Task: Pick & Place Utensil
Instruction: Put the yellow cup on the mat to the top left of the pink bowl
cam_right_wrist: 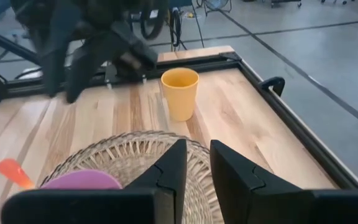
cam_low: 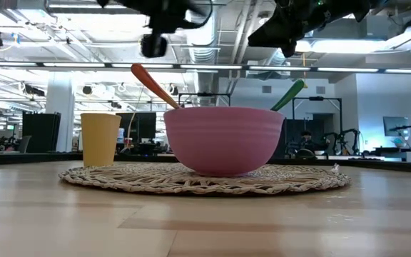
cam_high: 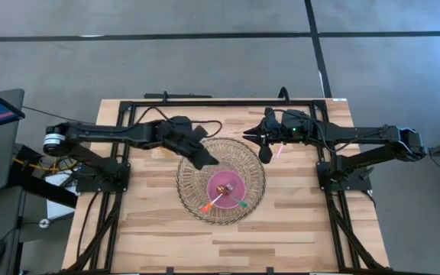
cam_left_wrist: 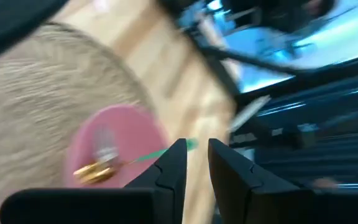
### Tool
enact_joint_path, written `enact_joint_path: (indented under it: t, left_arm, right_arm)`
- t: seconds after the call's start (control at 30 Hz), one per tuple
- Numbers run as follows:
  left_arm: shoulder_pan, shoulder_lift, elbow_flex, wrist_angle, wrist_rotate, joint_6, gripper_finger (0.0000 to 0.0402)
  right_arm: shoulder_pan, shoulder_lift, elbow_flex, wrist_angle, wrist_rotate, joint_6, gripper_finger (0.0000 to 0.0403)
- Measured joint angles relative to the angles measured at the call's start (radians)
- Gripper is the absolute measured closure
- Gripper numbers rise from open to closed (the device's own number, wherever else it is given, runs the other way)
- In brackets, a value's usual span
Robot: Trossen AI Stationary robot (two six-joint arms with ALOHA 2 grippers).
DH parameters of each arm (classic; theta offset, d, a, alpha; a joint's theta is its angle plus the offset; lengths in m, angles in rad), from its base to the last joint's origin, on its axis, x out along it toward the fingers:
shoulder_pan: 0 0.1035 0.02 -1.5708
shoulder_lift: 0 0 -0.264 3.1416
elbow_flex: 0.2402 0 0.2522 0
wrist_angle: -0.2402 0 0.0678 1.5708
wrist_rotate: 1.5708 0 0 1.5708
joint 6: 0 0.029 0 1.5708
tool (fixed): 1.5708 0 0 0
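A pink bowl (cam_high: 225,186) (cam_low: 223,139) stands on a round woven mat (cam_high: 197,191) in the middle of the table. Two utensils rest in the bowl, leaning on its rim: an orange-handled one (cam_high: 211,203) (cam_low: 152,84) and a green-handled one (cam_high: 239,203) (cam_low: 289,94). My left gripper (cam_high: 208,162) (cam_left_wrist: 196,163) hovers slightly open above the mat's far-left part, holding nothing. My right gripper (cam_high: 265,156) (cam_right_wrist: 197,163) hovers slightly open above the mat's far-right edge, also holding nothing. Both are well above the bowl in the low view.
A yellow cup (cam_right_wrist: 179,93) (cam_low: 100,139) stands on the table beyond the mat, on the far-left side, under my left arm. A small pink thing (cam_high: 279,150) lies beside my right gripper. Black frame rails (cam_high: 220,101) border the table's far edge and sides.
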Motion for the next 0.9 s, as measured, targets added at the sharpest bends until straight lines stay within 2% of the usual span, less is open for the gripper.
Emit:
enact_joint_path:
  t: [0.13,0.3,0.57,0.9]
  left_arm:
    - [0.0,-0.054,0.0,-0.147,-0.087,0.071,0.0334]
    - [0.0,-0.11,0.0,-0.255,-0.217,0.154,0.0334]
    - [0.0,-0.12,0.0,-0.547,-0.412,0.167,0.0334]
    - [0.001,-0.093,0.0,-0.611,-0.608,0.167,0.0334]
  right_arm:
    - [0.0,0.0,0.0,-0.003,0.0,0.0,0.0337]
    - [0.001,0.0,0.0,-0.004,0.0,0.009,0.0337]
    - [0.001,0.0,0.0,-0.007,0.0,0.009,0.0337]
    - [0.001,0.0,0.0,-0.028,0.0,0.034,0.0337]
